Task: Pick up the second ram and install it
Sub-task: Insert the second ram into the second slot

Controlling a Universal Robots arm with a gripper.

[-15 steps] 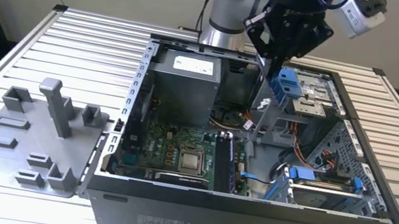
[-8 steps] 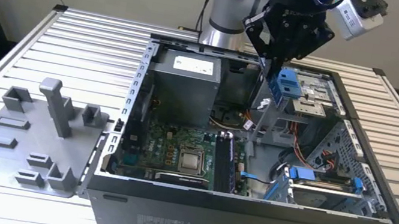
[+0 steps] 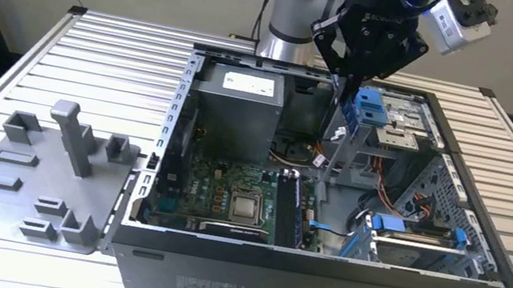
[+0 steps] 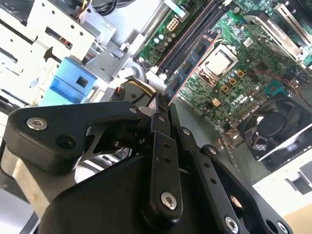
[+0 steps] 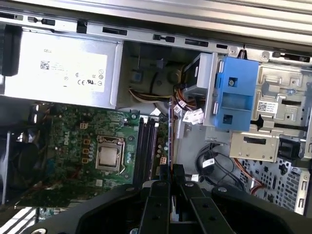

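Observation:
My gripper [image 3: 343, 76] hangs over the open computer case [image 3: 318, 276], shut on the second ram [image 4: 191, 67]. It is a thin dark board held by one end and seen edge-on as a narrow strip [image 5: 169, 131] reaching from the fingertips toward the motherboard. In the exterior view the ram [image 3: 331, 121] points down into the case, above the board and apart from it. The long black memory slots [image 5: 146, 146] lie just beside its line, next to the square silver processor [image 5: 108, 156]. In both wrist views the gripper's black linkage [image 4: 161, 161] covers the near part of the scene.
A grey power supply [image 3: 236, 109] fills the case's far corner. A blue drive bracket [image 3: 367, 108] and metal bays stand close to the ram on the exterior view's right. A black fan [image 4: 278, 126] sits by the board. A grey fixture plate with upright posts [image 3: 42, 178] lies outside the case.

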